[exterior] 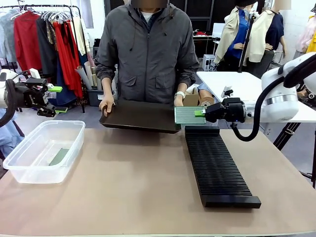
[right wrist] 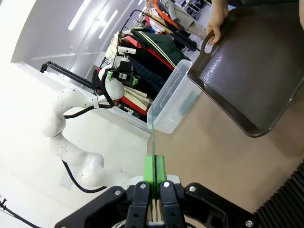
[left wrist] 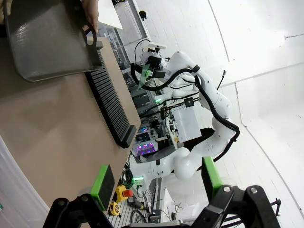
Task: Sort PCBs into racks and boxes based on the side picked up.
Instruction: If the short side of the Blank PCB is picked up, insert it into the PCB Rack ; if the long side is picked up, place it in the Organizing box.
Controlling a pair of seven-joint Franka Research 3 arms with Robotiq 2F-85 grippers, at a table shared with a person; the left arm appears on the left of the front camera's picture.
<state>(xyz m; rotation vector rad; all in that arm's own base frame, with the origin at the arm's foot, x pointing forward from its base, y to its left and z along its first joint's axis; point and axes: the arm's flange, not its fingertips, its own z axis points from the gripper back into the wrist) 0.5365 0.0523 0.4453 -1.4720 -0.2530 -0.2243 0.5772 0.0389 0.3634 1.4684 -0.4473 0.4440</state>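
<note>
My right gripper (exterior: 200, 113) is shut on the edge of a pale green PCB (exterior: 189, 115), held upright just above the far end of the black ribbed rack (exterior: 219, 165). In the right wrist view the PCB (right wrist: 153, 142) shows edge-on, rising from the closed green pads of my right gripper (right wrist: 154, 173). The left gripper (exterior: 54, 89) hangs open and empty above the far left end of the clear box (exterior: 44, 150), where one PCB (exterior: 59, 156) lies flat. Its green-padded fingers (left wrist: 103, 180) stand wide apart in the left wrist view.
A person at the far side holds a flat black tray (exterior: 140, 116) tilted over the table edge with both hands. The tray's right corner is close beside the held PCB. Bare brown tabletop (exterior: 138, 182) lies between box and rack.
</note>
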